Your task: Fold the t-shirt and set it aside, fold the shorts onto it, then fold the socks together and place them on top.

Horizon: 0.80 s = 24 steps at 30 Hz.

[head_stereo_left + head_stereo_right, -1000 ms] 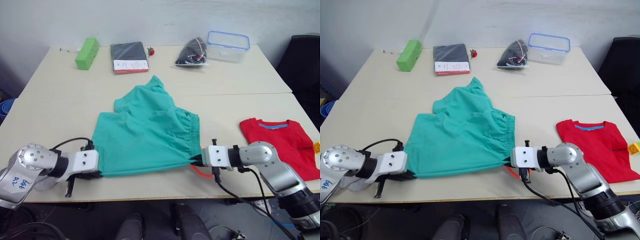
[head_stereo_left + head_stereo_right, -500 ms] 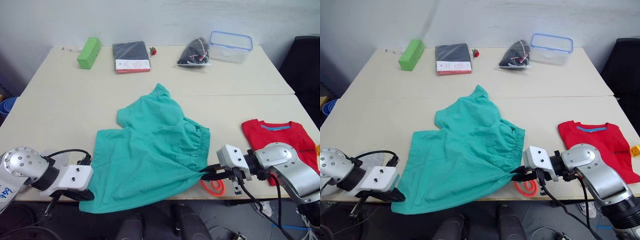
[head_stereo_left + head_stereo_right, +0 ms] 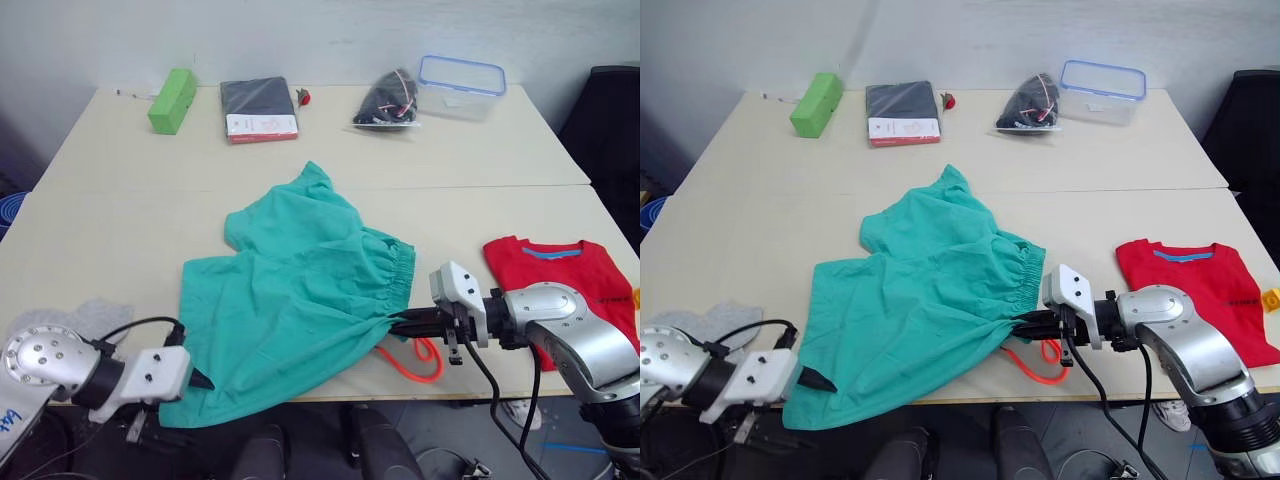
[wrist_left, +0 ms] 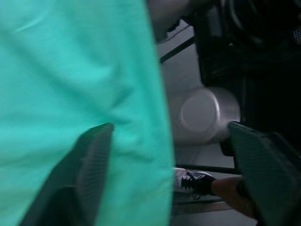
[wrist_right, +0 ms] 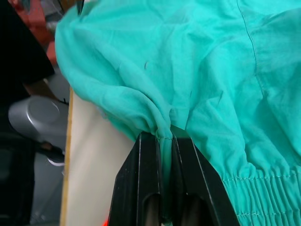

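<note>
Teal shorts point(image 3: 300, 290) spread loosely across the near middle of a pale table point(image 3: 120, 210), one leg reaching toward the far side, the near-left corner hanging over the front edge; gathered waistband facing right, orange drawstring point(image 3: 415, 358) looped on the table just beside it. Right gripper point(image 3: 392, 322) clenched on a bunched fold of the shorts near the waistband, cloth pinched tight between both black fingers point(image 5: 141, 188) in the wrist view. Left gripper point(image 3: 198, 380) at the overhanging corner, at the table edge; fingers point(image 4: 89, 165) spread wide apart in the wrist view, teal cloth draped over one of them, nothing pinched. Red t-shirt point(image 3: 565, 290) lying flat at the right end of the table, blue neck band toward the far side, well apart from the shorts. Grey socks point(image 3: 700, 322) at the near-left edge, beside the left arm. Along the far side: green block point(image 3: 172, 101), dark folded packet point(image 3: 259, 110), black bag point(image 3: 387, 100), clear box point(image 3: 460, 87) with blue rim.
</note>
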Motion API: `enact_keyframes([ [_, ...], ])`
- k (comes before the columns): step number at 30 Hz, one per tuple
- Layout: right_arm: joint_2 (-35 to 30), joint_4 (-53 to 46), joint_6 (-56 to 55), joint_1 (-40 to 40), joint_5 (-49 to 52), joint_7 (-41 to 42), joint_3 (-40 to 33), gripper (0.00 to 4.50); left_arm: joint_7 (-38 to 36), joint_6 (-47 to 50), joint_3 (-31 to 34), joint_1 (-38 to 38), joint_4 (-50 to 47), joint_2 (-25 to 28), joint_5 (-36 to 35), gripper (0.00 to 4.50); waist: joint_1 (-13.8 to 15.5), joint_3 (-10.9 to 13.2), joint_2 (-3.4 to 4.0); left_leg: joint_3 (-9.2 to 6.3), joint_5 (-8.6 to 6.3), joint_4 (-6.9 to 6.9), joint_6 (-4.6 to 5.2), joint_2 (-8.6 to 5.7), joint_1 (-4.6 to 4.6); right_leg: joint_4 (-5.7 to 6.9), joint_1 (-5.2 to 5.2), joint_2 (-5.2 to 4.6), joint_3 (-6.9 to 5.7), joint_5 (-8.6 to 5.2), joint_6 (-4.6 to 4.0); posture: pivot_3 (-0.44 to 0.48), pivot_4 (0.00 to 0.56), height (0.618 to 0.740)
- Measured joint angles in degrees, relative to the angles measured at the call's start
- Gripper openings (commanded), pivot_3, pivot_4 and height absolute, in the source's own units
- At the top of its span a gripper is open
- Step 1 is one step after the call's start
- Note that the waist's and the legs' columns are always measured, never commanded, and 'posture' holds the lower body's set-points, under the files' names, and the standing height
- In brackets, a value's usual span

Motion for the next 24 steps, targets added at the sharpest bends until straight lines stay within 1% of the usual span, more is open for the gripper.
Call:
enact_keyframes([
  [2,0.00,0.05,1.36,-1.03,0.45,-0.01,0.03,0.00,2.27,-1.67,0.23,3.01,-2.13,-0.90,3.76,4.21,0.09,0.00,0.00,0.00,0.00,0.02,0.00,0.00,0.04,0.01,0.04,0.01,-0.01,-0.01,-0.01,0.000,0.150,0.740],
  [4,0.01,0.06,2.82,-2.28,1.47,-0.08,-0.02,0.00,7.17,-5.02,-0.99,4.49,-2.56,-2.78,10.33,4.21,0.16,0.00,0.01,0.01,0.01,0.02,0.01,-0.02,0.12,0.02,0.13,0.01,0.00,0.00,-0.01,0.000,0.150,0.740],
  [6,0.03,0.07,4.06,-3.00,2.07,-0.12,-0.09,0.00,12.34,-8.63,-2.06,4.62,-3.12,-6.20,15.47,4.21,0.28,-0.04,0.08,0.05,0.02,0.04,0.02,-0.03,0.18,0.00,0.22,0.01,0.02,0.00,-0.01,0.000,0.150,0.740],
  [9,0.03,0.08,4.78,-3.32,2.49,-0.07,-0.11,0.00,18.77,-12.79,-2.99,5.13,-2.64,-10.97,20.70,4.21,0.98,-0.04,0.10,0.07,0.03,0.10,0.04,-0.03,0.18,0.00,0.23,0.00,0.02,0.03,0.03,0.000,0.150,0.740],
  [14,0.03,0.80,4.95,-3.46,2.63,0.10,-0.11,0.00,25.38,-16.75,-4.11,5.78,-1.43,-16.33,25.91,4.21,1.49,-0.04,0.09,0.09,0.03,0.18,0.04,-0.03,0.15,0.00,0.24,-0.01,0.02,0.05,0.07,0.000,0.150,0.740],
  [17,0.03,1.10,5.12,-3.53,2.85,0.09,-0.11,0.00,26.29,-17.19,-4.37,6.01,-1.40,-17.30,26.79,4.21,1.49,-0.04,0.10,0.10,0.03,0.19,0.05,-0.03,0.15,0.02,0.24,-0.01,0.02,0.06,0.07,0.000,0.150,0.740],
  [20,0.03,1.14,5.14,-3.53,3.10,0.10,-0.11,0.00,25.56,-16.16,-4.01,6.12,-1.64,-17.66,25.21,3.63,1.47,-0.04,0.10,0.09,0.03,0.20,0.05,-0.02,0.15,0.04,0.24,0.00,0.01,0.06,0.07,0.000,0.150,0.740],
  [21,0.02,1.16,5.14,-3.53,3.11,0.10,-0.11,0.00,25.00,-15.79,-3.57,6.30,-1.77,-17.59,24.35,3.37,1.46,-0.04,0.09,0.09,0.03,0.20,0.05,-0.02,0.15,0.03,0.24,0.00,0.00,0.06,0.07,0.000,0.150,0.740],
  [24,0.02,1.42,5.11,-3.52,3.11,0.10,-0.11,0.00,22.74,-14.66,-1.83,7.40,-2.13,-16.96,20.95,2.40,1.35,-0.04,0.10,0.12,0.03,0.17,0.04,-0.02,0.14,0.00,0.23,-0.01,0.01,0.05,0.07,0.000,0.150,0.740],
])
